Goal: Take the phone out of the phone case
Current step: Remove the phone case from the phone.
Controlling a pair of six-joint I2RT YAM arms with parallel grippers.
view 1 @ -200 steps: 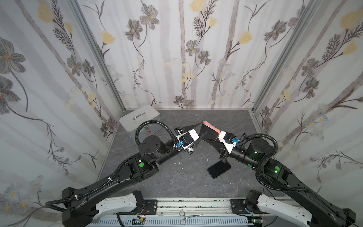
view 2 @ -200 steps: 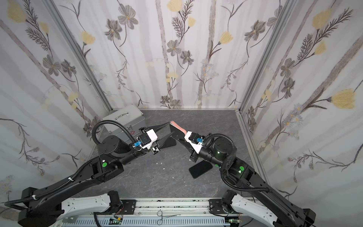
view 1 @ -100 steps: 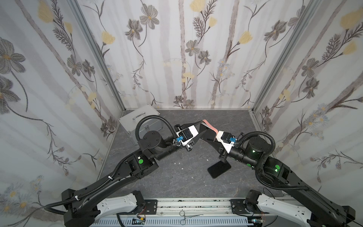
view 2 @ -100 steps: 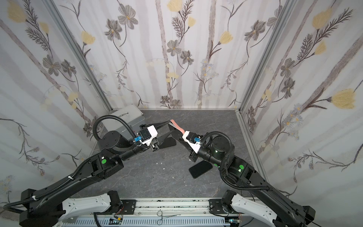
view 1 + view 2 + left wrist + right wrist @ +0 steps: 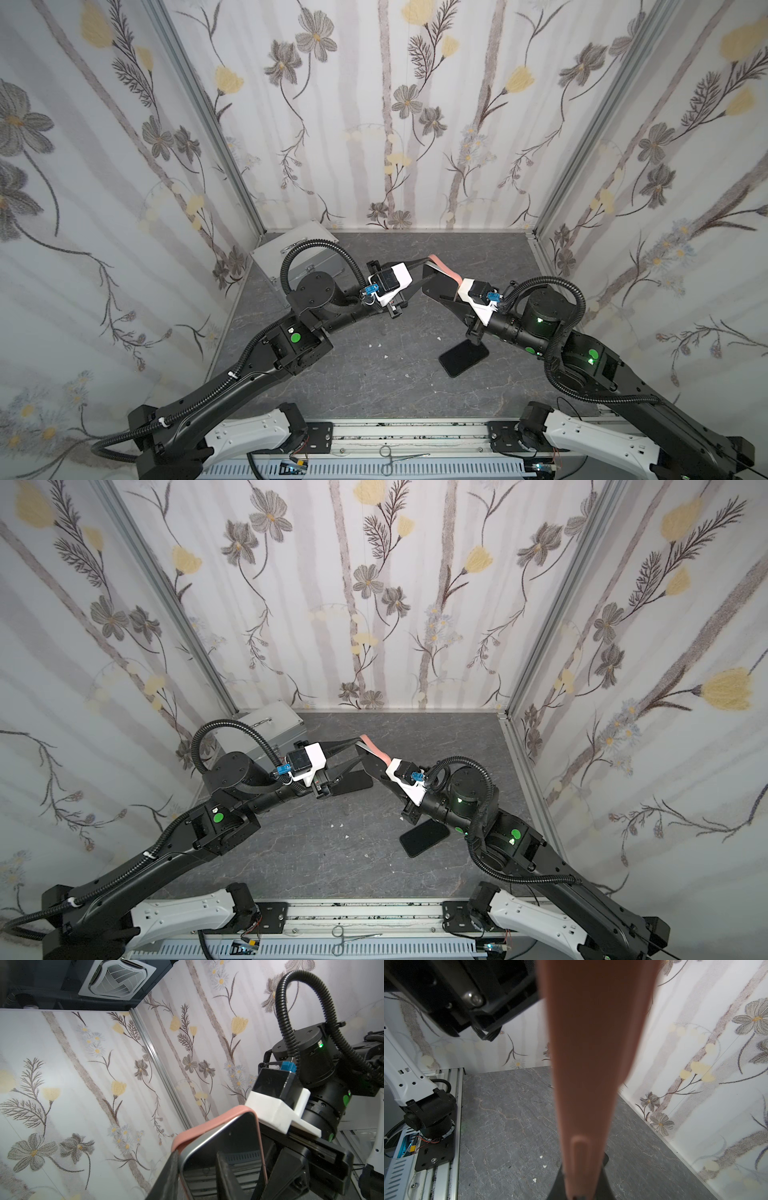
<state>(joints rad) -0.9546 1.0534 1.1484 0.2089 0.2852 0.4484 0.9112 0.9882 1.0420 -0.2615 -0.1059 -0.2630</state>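
The phone, black-screened in a pink phone case, hangs tilted above the table's middle. My right gripper is shut on the case's near end; in the right wrist view the case runs out from between the gripper. My left gripper straddles the far corner with its jaws apart. In the left wrist view one of the fingers lies against the case's outer edge. The other stands in front of the screen.
A black phone-shaped slab lies flat on the table below my right arm. A silver metal box stands in the back left corner. White crumbs dot the grey surface. Forceps rest on the front rail.
My left gripper has stayed at the phone's far corner and its jaws have narrowed. The right gripper keeps its hold, nearly still.
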